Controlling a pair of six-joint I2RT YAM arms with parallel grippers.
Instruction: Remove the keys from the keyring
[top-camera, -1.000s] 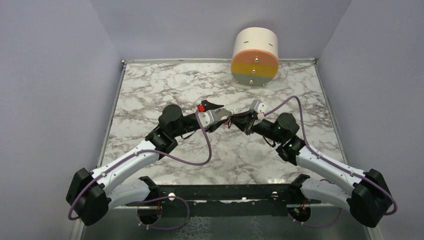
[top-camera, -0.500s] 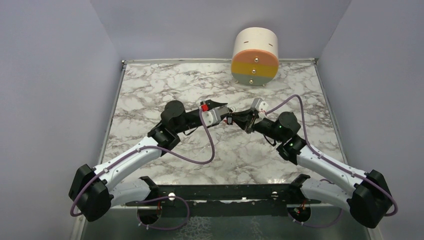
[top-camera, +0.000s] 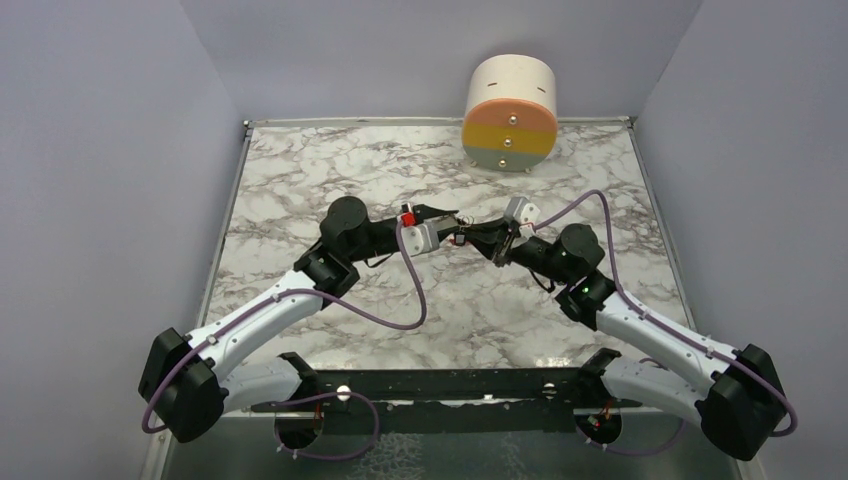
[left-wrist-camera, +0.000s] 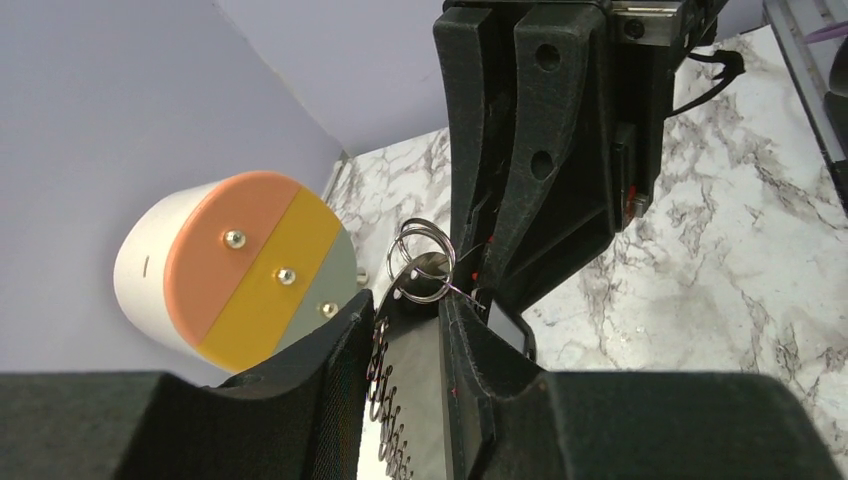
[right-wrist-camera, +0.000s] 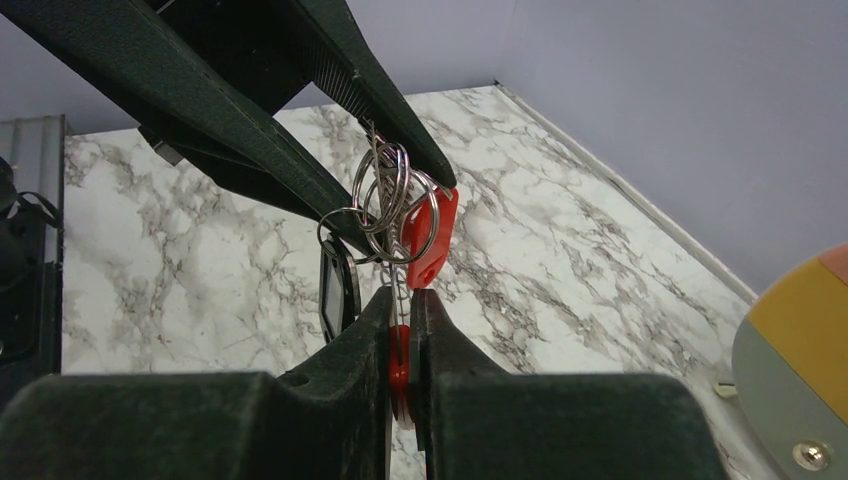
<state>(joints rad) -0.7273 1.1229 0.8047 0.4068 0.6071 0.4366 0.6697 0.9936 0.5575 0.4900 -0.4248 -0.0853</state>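
Pinching one keyring (right-wrist-camera: 385, 205), the right pincer (right-wrist-camera: 402, 300) faces the half-spread left pincer (left-wrist-camera: 408, 305); two keys (right-wrist-camera: 336, 290) dangle between.

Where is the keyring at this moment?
Top view: the keyring is mid-table where the arms meet, this side of the round drawer unit. The right gripper is shut on its red clip; its rings lie between the left gripper's fingers.

On the table (top-camera: 300, 180), the cylindrical drawer box (top-camera: 510, 112) stands at the far edge, right of centre. Mid-table, the left gripper (top-camera: 452, 221) and the right gripper (top-camera: 472, 238) meet tip to tip, with the keyring (right-wrist-camera: 390, 200) between them.
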